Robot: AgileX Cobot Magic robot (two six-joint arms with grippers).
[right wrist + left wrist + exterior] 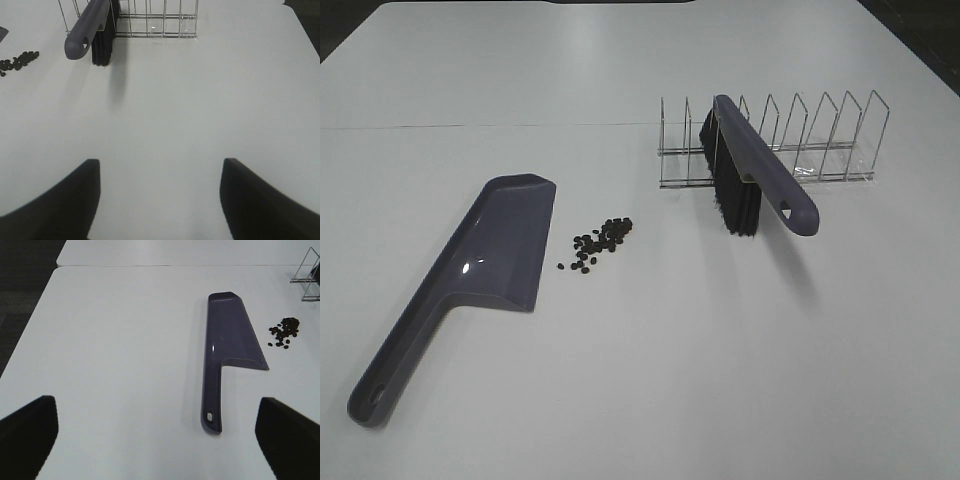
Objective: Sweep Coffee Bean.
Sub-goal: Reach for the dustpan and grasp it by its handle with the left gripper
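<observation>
My left pincer [156, 412] and right pincer [160, 165] hang released and empty over the surface [720, 380]. Ahead lies the dustpan [490, 255], with the coffee beans [600, 240] scattered just beside it. They look light, hard and likely to roll. Farther off, the brush [750, 170] leans in the rack [820, 140]; I'd grip its stiff handle.

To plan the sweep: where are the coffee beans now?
In the exterior high view the coffee beans lie on the table just right of the dustpan, not touching it; the brush leans in the rack farther right.

No readable text anywhere, dustpan [500, 240], brush [760, 168], wire rack [825, 165] and table [720, 380] all unmarked
</observation>
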